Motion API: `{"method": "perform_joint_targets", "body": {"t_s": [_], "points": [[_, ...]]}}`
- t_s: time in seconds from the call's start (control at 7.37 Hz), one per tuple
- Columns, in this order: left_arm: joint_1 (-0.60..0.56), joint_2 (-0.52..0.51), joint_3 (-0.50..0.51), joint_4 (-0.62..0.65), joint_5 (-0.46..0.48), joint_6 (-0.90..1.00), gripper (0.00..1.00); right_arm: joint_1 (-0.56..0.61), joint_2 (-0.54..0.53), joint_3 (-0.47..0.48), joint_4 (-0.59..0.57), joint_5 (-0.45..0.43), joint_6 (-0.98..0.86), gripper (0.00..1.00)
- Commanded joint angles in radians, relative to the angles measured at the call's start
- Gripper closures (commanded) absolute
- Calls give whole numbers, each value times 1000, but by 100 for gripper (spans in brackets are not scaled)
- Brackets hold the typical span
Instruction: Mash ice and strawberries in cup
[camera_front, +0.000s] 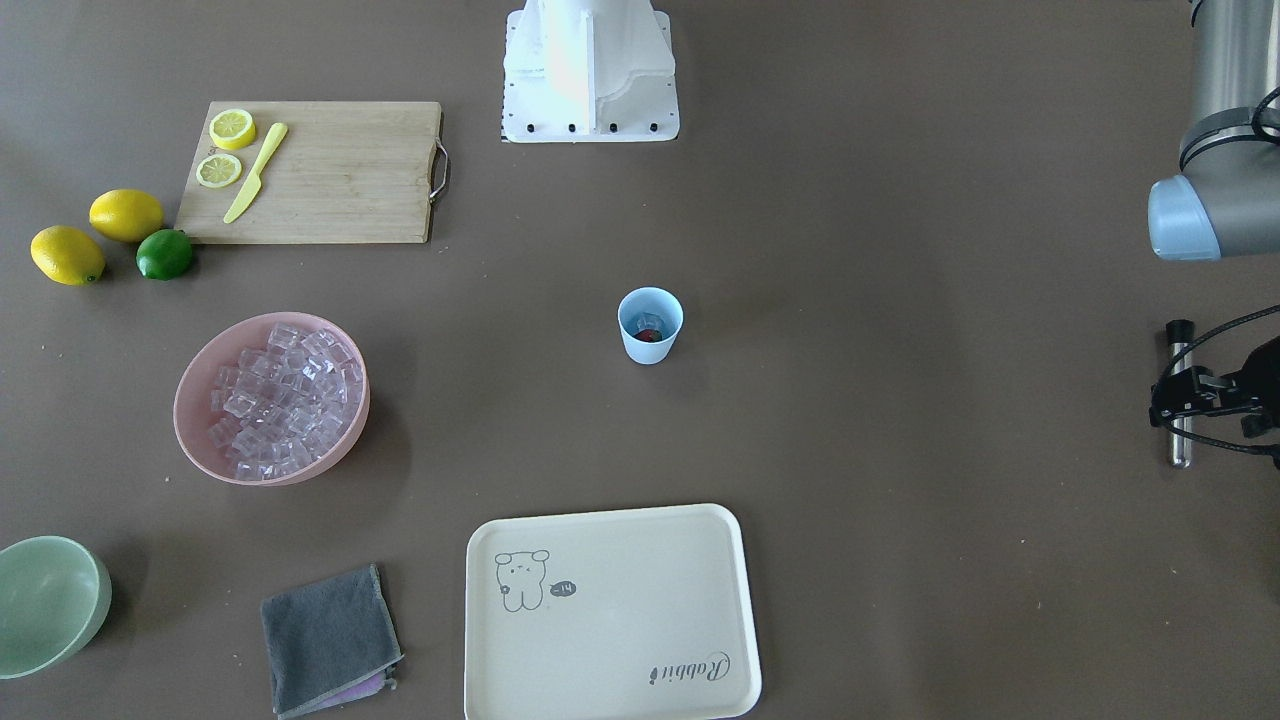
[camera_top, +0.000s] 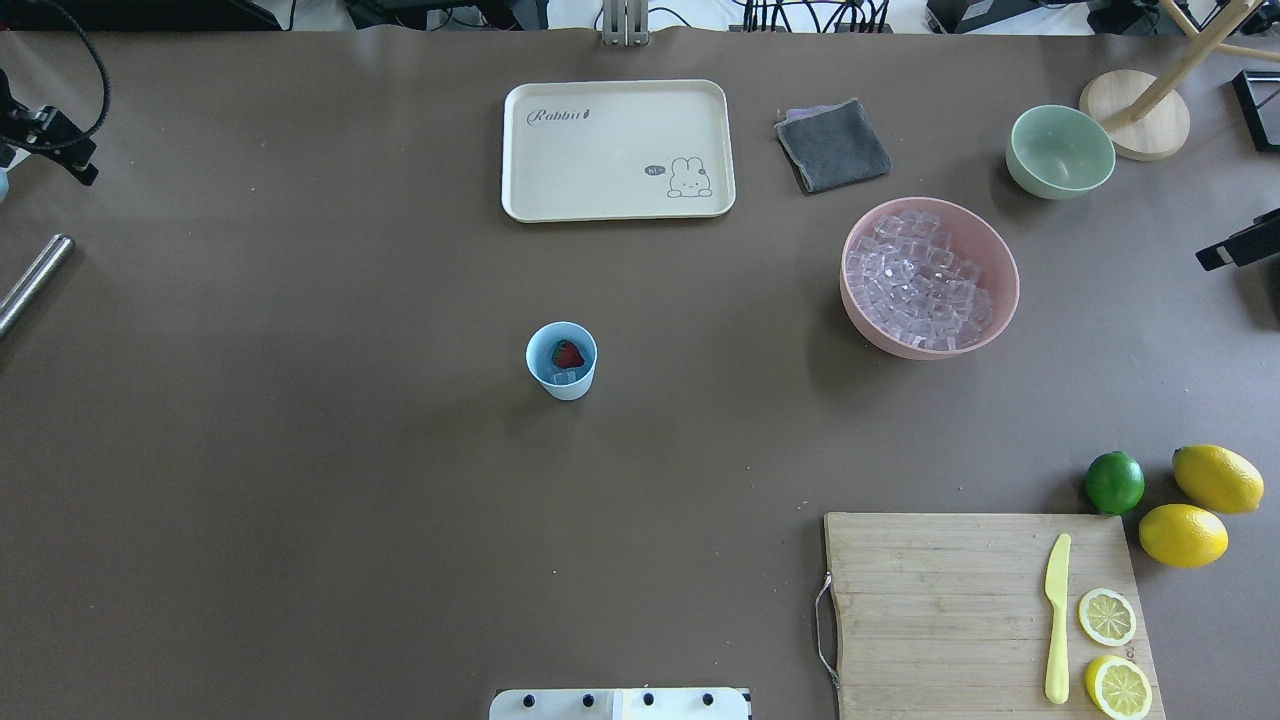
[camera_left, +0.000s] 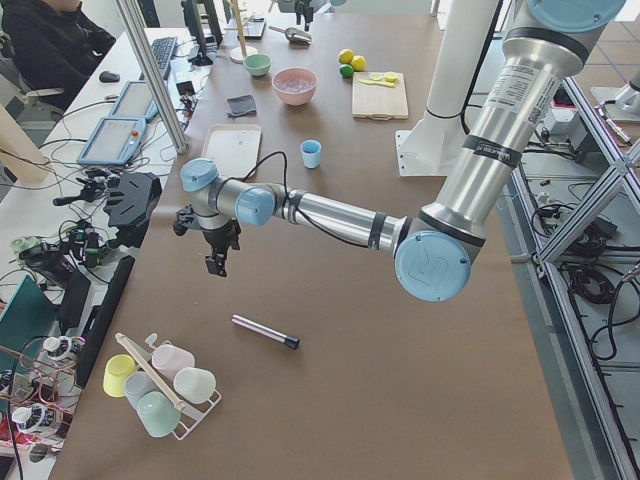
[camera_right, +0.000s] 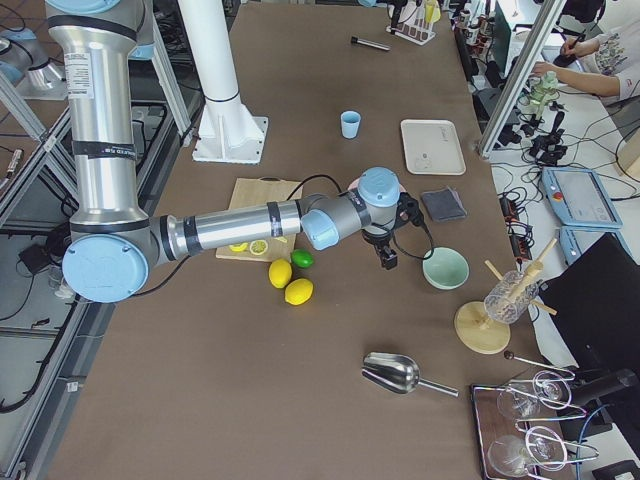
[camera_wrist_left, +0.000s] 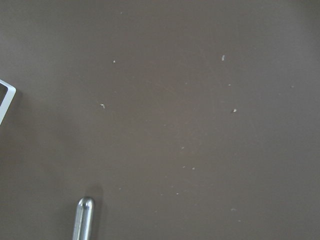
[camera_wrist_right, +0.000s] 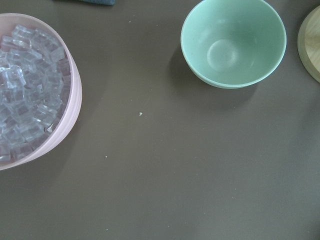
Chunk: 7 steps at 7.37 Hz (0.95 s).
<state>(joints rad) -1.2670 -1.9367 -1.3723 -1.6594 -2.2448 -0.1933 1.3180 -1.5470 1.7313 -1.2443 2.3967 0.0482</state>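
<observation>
**Left gripper (camera_left: 215, 262) hangs near the muddling rod; cup stands loaded mid-tabletop**

The left gripper's jaws stand fully open. Nothing shows between them, and it hangs over bare tabletop (camera_top: 300, 450) near the metal rod (camera_left: 265, 332). The right gripper (camera_right: 386, 256) hangs between the pink bowl (camera_top: 985, 238) and the pale green bowl (camera_wrist_right: 233, 75); its jaws are equally wide open, and we see nothing held.

The pink bowl carries the pile of ice (camera_top: 920, 285), well apart from the cup. The rod lies flat. We judge it stiff, smooth and likely slippery, so we would close squarely around its shaft, away from the end that goes into the cup.

The light blue cup (camera_top: 565, 390) stands upright near the tabletop's middle. It looks thin and light, so pressing down may tip or slide it. We would steady it by its wall.

Inside sits the red strawberry (camera_top: 568, 353), soft and easily crushed. A clear cube or two appear beside it. These are hard and slick, and under the rod they could skip out.
</observation>
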Motion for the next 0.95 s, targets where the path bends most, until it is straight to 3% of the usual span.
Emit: {"method": "perform_joint_targets", "body": {"t_s": [0.0,0.81], "points": [[-3,67,128,-230,-1,6,2,0,-1,8,3,-54,-4,1],[40,153,194,-433,-21,14,3,1,-25,30,31,-51,7,1]]}}
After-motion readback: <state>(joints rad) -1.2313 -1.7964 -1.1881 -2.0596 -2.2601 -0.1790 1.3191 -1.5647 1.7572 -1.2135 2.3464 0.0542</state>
